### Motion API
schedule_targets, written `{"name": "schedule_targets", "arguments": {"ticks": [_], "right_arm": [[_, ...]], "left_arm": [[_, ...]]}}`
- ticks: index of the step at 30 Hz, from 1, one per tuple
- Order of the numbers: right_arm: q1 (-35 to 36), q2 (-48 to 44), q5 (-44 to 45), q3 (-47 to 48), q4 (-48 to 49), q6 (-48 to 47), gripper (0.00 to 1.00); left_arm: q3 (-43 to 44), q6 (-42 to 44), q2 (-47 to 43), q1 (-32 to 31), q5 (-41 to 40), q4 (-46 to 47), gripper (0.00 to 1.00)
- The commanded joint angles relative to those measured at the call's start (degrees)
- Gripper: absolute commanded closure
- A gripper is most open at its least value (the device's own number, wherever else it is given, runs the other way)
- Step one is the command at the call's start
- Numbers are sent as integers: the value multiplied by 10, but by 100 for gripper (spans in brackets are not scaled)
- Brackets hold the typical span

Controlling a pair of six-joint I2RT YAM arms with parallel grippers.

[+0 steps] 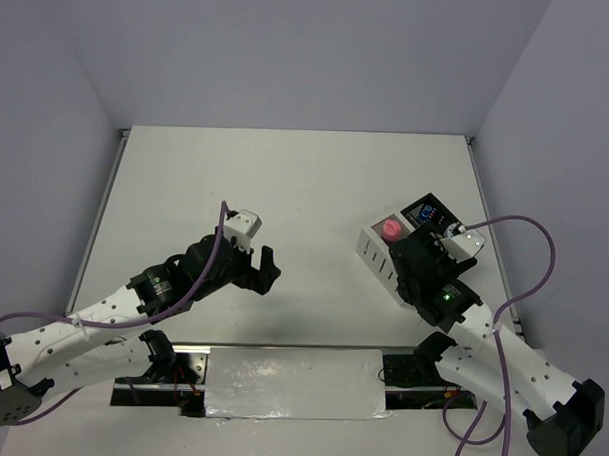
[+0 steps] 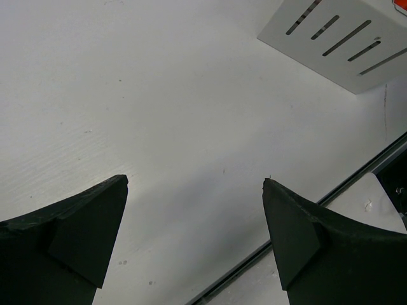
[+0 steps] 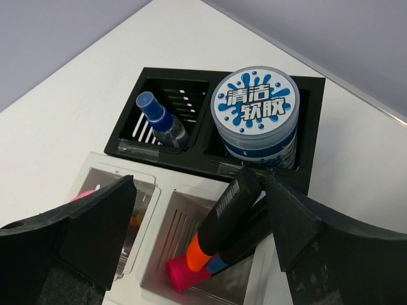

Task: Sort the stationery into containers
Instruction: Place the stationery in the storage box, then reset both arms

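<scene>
The white organizer (image 1: pixel 376 249) with its black compartment (image 3: pixel 191 159) stands at the right of the table. In the black part sit a tiny clear bottle with a blue cap (image 3: pixel 158 119) and a blue round tub (image 3: pixel 255 114). One white compartment holds an orange highlighter (image 3: pixel 224 219), a blue one (image 3: pixel 219 262) and a pink one (image 3: pixel 180 273), all leaning. My right gripper (image 3: pixel 198 184) is open just above them, the orange one's black end close to the right finger (image 3: pixel 299 222). A pink cap (image 1: pixel 391 229) shows in another compartment. My left gripper (image 2: pixel 196 181) is open over bare table (image 2: pixel 159 114).
The organizer's slotted side (image 2: pixel 337 38) lies at the upper right of the left wrist view. A grey plate (image 1: pixel 294 383) covers the near table edge between the arm bases. Walls close the table on three sides.
</scene>
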Motion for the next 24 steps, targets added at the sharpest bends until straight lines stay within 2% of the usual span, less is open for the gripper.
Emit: {"name": "schedule_targets", "arguments": {"ticks": [1,3,6,8,10,14,17,20,23,24], "right_arm": [[-3,-11,-18,11,7,-17,11],[-3,-40,-47,7,62,-75,10],[-3,-80,-103,18,100,-161,1],[-3,-87,-126,56,56,-174,0],[-3,-88,-144,97,10,-184,0],[-3,-108,-196,152,-35,-211,0],[-3,-131,-301,185,-39,-275,0],[-3,-135,-383,228,-77,-307,0],[-3,-147,-425,263,-113,-312,0],[-2,-152,-428,278,-124,-308,0]], "left_arm": [[5,7,-4,1,0,18,1],[8,2,-2,0,-10,10,1],[26,-38,10,1,-79,-27,1],[48,-63,23,4,-149,-70,1],[67,-90,30,17,-176,-88,1],[86,-120,21,58,-176,-106,1],[112,-118,20,93,-171,-120,1],[160,-115,26,123,-216,-173,1],[198,-113,10,141,-247,-218,1],[212,-112,3,142,-280,-231,1]]}}
